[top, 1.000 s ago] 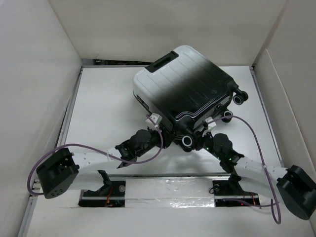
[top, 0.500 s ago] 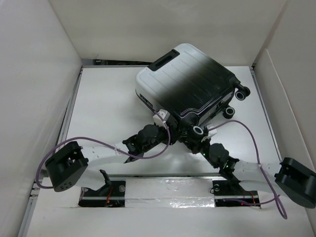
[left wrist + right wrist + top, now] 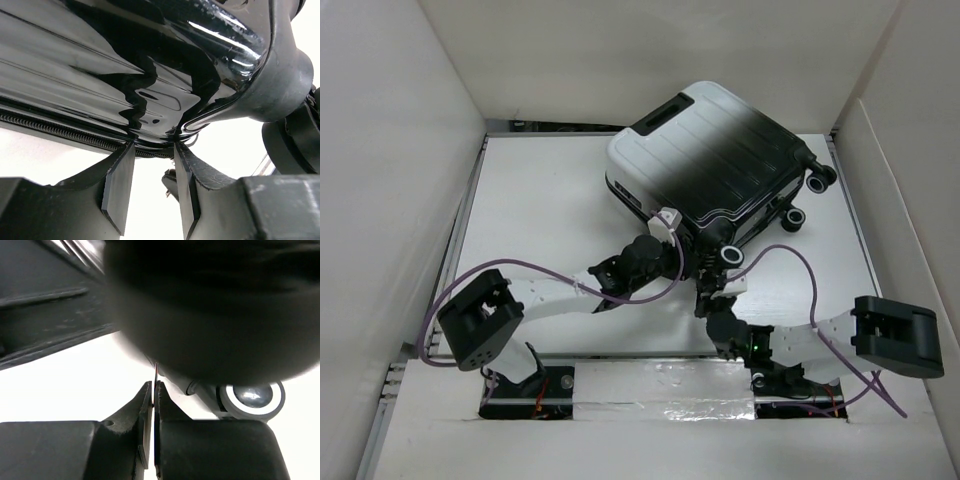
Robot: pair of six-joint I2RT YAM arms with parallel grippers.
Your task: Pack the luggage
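Observation:
The luggage (image 3: 720, 170) lies closed and flat on the table, its ribbed shell fading from black to silver-white, with its wheels toward the right. My left gripper (image 3: 672, 245) is at its near edge. In the left wrist view the left gripper (image 3: 154, 148) is open, its tips just under the black shell (image 3: 125, 65) and the zipper line (image 3: 60, 132). My right gripper (image 3: 712, 292) is below the near corner wheel (image 3: 731, 255). In the right wrist view the right gripper (image 3: 155, 386) is shut on a thin tab (image 3: 156, 372) that hangs from the luggage (image 3: 200, 300).
White walls enclose the table (image 3: 540, 220) on the left, back and right. The luggage's right wheels (image 3: 820, 178) are close to the right wall. A wheel (image 3: 252, 397) is just right of my right fingers. Purple cables loop off both arms.
The luggage has slid and turned toward the far right. The left gripper has moved forward with it, and the right gripper has turned almost in place.

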